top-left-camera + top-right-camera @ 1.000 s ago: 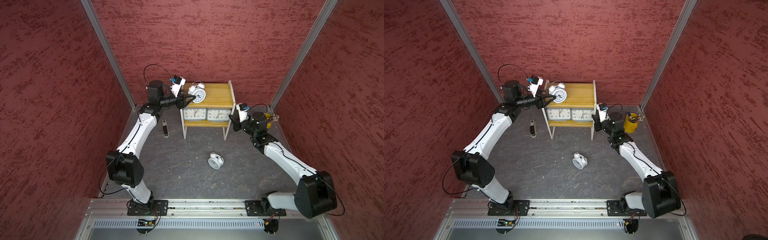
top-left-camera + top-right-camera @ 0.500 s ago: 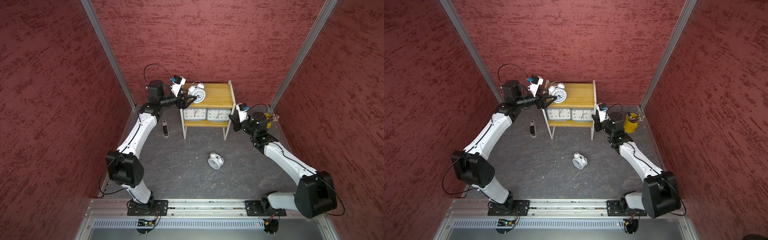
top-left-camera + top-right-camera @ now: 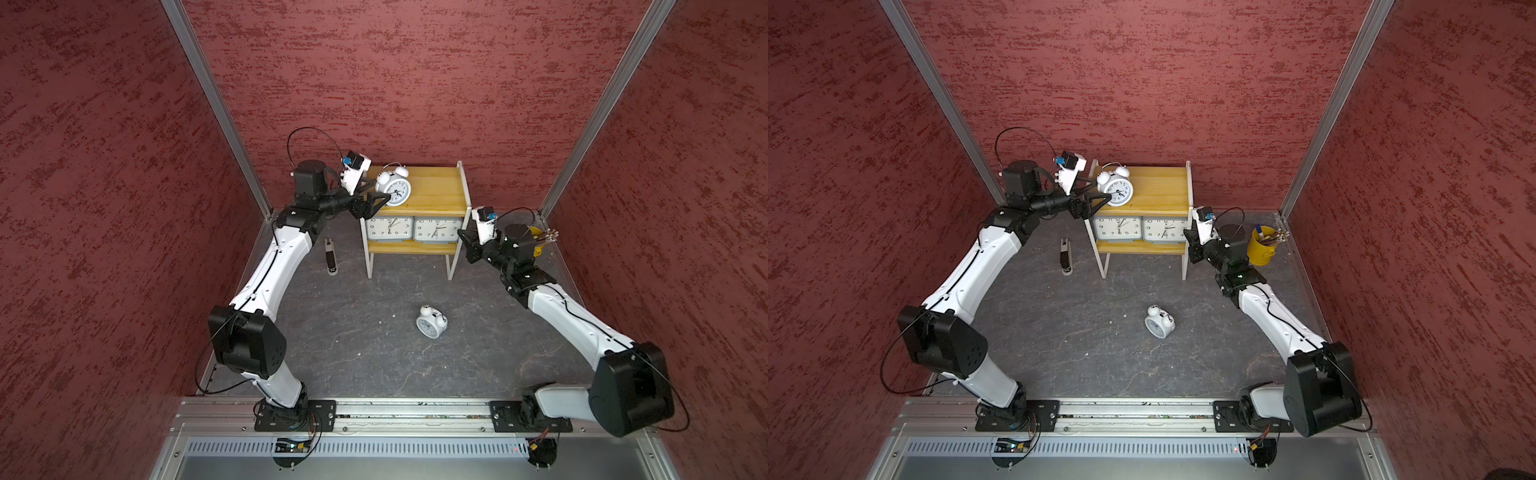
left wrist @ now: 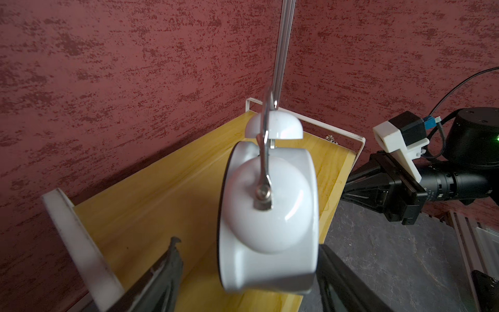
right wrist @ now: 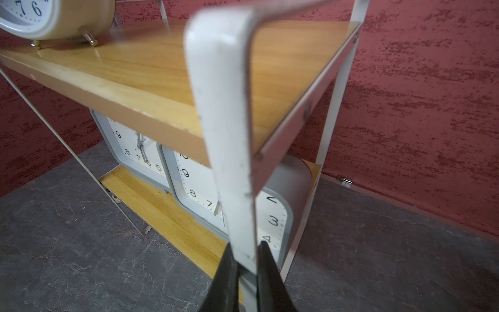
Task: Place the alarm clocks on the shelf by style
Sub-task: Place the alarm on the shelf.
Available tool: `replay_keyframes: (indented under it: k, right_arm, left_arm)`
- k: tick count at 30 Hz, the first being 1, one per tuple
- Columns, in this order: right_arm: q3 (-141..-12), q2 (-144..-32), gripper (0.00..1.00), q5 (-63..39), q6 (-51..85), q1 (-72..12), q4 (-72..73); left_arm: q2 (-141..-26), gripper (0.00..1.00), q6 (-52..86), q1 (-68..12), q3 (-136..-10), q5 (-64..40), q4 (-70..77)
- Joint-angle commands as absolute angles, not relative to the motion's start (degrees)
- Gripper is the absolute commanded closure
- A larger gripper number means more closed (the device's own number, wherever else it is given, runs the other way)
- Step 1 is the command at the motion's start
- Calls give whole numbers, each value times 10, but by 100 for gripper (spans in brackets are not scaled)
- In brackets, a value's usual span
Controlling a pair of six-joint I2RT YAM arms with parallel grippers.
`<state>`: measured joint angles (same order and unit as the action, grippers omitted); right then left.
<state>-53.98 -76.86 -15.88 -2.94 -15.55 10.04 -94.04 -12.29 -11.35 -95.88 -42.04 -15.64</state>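
The shelf (image 3: pixel 432 187) (image 3: pixel 1158 187) stands at the back wall. A white twin-bell alarm clock (image 3: pixel 395 189) (image 3: pixel 1116 189) (image 4: pixel 267 216) stands upright at the left end of its top board. My left gripper (image 3: pixel 380 192) (image 4: pixel 248 244) is open, one finger on each side of this clock, with a clear gap on one side. Two grey rectangular clocks (image 3: pixel 389 229) (image 3: pixel 436 229) (image 5: pixel 135 146) sit side by side on the lower board. A second twin-bell clock (image 3: pixel 430 322) (image 3: pixel 1159 322) stands upright on the floor. My right gripper (image 3: pixel 463 245) (image 5: pixel 246 245) is shut on the shelf's white front right post.
A black and white stapler-like object (image 3: pixel 330 255) (image 3: pixel 1065 257) lies on the floor left of the shelf. A yellow pen cup (image 3: pixel 1260 249) stands behind my right wrist. Red walls close in on three sides.
My left gripper's jaws have spread apart off the twin-bell clock, which stays standing on the top board. The right arm has not moved.
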Motion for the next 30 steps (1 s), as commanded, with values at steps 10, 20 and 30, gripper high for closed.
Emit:
replay_keyframes:
  k: [10,20,30]
  right_arm:
    - [-546,-758,87,-168,-3,-158,113]
    - [-538,-755,87,-167,-3,-157,113]
    - [-535,-752,86,-163,-5,-158,112]
  left_arm:
    - [-921,34,-139,-117,-951,-376,-165]
    - [-920,51,-138,-126,-948,-364,-156]
    - [-918,49,-139,-131,-944,-362,-152]
